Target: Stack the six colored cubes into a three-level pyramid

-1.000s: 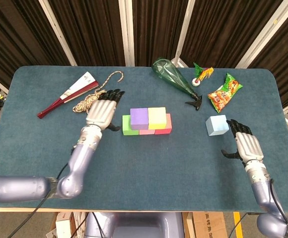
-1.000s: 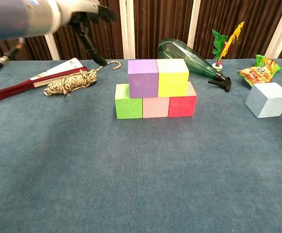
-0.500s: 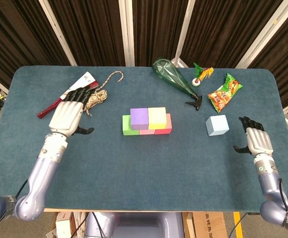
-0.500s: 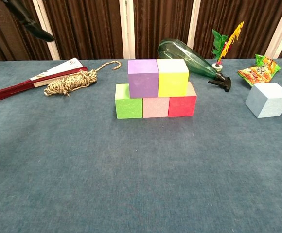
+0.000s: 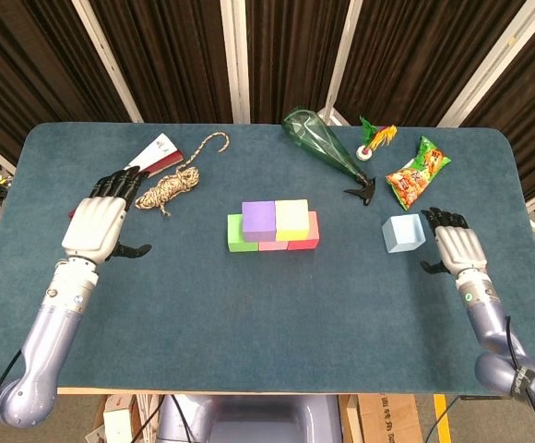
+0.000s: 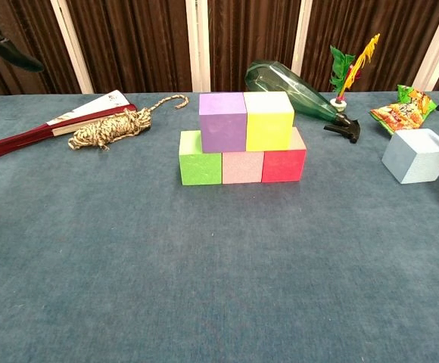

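Observation:
A green cube (image 6: 200, 157), a pink cube (image 6: 242, 166) and a red cube (image 6: 284, 162) form a row mid-table. On top of them sit a purple cube (image 6: 222, 121) and a yellow cube (image 6: 269, 119). The stack also shows in the head view, where the purple cube (image 5: 258, 219) and yellow cube (image 5: 291, 217) top it. A light blue cube (image 5: 402, 233) (image 6: 417, 155) stands alone to the right. My right hand (image 5: 456, 248) is open just right of it, apart from it. My left hand (image 5: 98, 222) is open far left of the stack, holding nothing.
A red folding fan (image 6: 49, 125) and a coil of rope (image 6: 110, 127) lie at the back left. A green glass bottle (image 6: 289, 89), a feathered shuttlecock (image 6: 342, 83) and a snack bag (image 6: 403, 110) lie at the back right.
My left hand has drawn away leftward from the stack, leaving the purple cube on it. My right hand backed off to the right, then moved in close beside the light blue cube.

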`<control>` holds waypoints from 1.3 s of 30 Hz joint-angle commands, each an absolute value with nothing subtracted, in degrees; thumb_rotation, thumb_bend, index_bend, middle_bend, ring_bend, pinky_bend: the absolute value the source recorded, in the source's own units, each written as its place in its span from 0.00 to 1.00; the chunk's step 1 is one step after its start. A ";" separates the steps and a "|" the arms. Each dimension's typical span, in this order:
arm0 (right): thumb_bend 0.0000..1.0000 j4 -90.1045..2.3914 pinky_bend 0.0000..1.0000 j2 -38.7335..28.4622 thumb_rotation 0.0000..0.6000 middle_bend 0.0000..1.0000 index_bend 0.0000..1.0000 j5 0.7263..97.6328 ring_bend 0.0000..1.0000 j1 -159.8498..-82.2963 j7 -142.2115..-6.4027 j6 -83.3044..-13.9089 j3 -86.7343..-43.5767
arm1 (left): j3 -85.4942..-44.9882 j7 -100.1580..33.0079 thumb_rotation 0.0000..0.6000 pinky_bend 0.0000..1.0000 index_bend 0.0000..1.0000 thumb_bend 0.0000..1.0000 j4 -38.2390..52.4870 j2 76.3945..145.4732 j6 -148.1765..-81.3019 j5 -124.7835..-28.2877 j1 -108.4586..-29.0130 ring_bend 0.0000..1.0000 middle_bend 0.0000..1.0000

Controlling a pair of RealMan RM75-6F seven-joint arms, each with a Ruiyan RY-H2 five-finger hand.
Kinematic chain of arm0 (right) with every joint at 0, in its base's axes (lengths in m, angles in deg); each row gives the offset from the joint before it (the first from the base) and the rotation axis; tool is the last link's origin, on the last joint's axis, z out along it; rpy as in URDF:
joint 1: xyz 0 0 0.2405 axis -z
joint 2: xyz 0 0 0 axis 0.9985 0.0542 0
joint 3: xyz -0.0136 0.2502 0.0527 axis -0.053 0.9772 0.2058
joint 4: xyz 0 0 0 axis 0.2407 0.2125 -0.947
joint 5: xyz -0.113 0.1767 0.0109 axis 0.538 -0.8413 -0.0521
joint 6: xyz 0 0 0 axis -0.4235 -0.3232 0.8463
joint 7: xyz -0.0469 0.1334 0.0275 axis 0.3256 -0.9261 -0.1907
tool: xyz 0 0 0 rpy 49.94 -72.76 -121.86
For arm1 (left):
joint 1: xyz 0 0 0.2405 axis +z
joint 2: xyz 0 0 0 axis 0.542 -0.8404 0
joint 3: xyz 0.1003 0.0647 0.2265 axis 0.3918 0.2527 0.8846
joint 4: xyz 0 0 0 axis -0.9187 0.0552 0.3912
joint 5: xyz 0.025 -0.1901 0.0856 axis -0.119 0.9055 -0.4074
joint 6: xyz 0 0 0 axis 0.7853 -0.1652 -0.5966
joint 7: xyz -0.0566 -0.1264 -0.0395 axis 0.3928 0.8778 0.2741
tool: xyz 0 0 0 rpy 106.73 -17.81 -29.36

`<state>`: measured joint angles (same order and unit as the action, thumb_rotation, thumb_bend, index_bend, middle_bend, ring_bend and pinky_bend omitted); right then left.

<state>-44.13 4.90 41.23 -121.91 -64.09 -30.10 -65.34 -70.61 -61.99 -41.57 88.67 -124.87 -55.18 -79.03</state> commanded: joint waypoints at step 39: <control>0.35 -33.61 0.55 -1.76 1.00 0.51 0.38 45.15 0.50 -124.35 -63.35 -32.57 -63.27 | -68.70 -52.11 1.00 0.07 0.00 0.13 -37.49 85.24 -123.60 -61.41 -69.20 0.02 0.00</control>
<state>-29.26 -4.74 45.67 -125.70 -63.72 -30.38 -64.08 -69.03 -52.51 -37.24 85.65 -123.34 -60.84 -69.77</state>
